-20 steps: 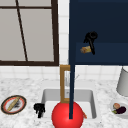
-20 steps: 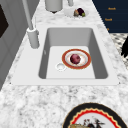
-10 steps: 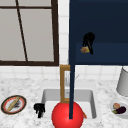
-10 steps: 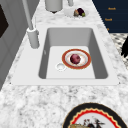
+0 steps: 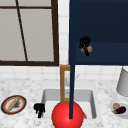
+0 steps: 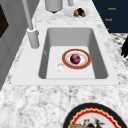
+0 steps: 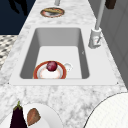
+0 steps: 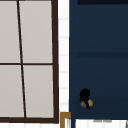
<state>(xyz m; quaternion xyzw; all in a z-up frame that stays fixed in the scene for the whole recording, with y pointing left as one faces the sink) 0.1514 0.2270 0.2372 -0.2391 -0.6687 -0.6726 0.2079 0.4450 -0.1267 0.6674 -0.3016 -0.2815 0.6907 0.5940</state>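
Note:
My right hand [image 5: 85, 44] is raised inside the open dark blue wall cabinet [image 5: 105, 30], just above its lower shelf. Its fingers are curled round a small tan round thing [image 5: 89, 49]. The same right hand [image 8: 85, 96] and tan thing [image 8: 90, 103] appear in the upper view. My left hand [image 5: 39, 109] hangs by the sink's front left corner with fingers pointing down, holding nothing. The left hand [image 7: 18, 6] is also at the right side view's top left. A black hand [image 6: 124, 47] shows at the left side view's right edge.
In the sink [image 6: 100, 57] lies a red-rimmed plate [image 6: 85, 65] with a dark red fruit [image 6: 75, 58]. The open cabinet door's edge [image 5: 72, 85] hangs over the sink. A patterned plate [image 5: 6, 106] is on the left counter. On the right are a vegetable plate [image 5: 112, 110] and a grey pot [image 5: 123, 81].
The right hand has shifted slightly left and down. The left hand has stayed where it was.

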